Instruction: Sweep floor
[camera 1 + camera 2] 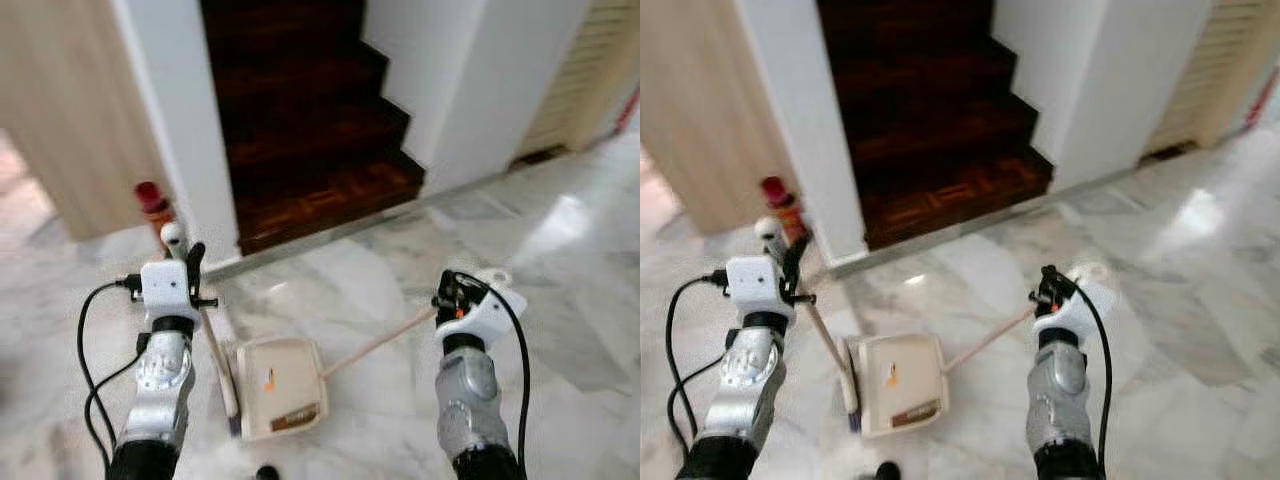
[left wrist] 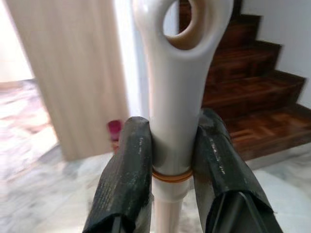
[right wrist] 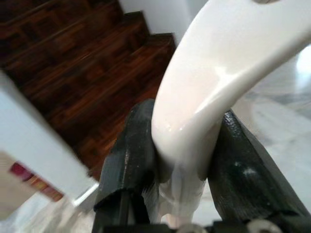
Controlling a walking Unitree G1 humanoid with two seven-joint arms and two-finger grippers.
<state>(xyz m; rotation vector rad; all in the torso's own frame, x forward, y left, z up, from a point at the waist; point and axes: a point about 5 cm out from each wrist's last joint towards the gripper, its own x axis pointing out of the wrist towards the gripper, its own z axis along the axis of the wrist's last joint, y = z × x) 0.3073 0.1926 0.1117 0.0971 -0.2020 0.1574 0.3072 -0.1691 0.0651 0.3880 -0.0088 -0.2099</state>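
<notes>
My left gripper (image 1: 192, 262) is shut on the white top of a broom handle (image 2: 175, 97), whose pale stick (image 1: 216, 352) runs down to the brush beside the dustpan. A cream dustpan (image 1: 280, 388) lies flat on the marble floor between my arms. Its long thin handle (image 1: 375, 345) slants up to my right gripper (image 1: 447, 296), which is shut on the white curved grip (image 3: 214, 82). Both black finger pairs (image 2: 129, 179) press tightly on the handles.
Dark wooden stairs (image 1: 310, 130) rise straight ahead between white walls (image 1: 180, 120). A red bottle-like object (image 1: 152, 203) stands by the left wall corner. A beige door panel (image 1: 70, 110) is at the left. Glossy marble floor (image 1: 560, 270) extends to the right.
</notes>
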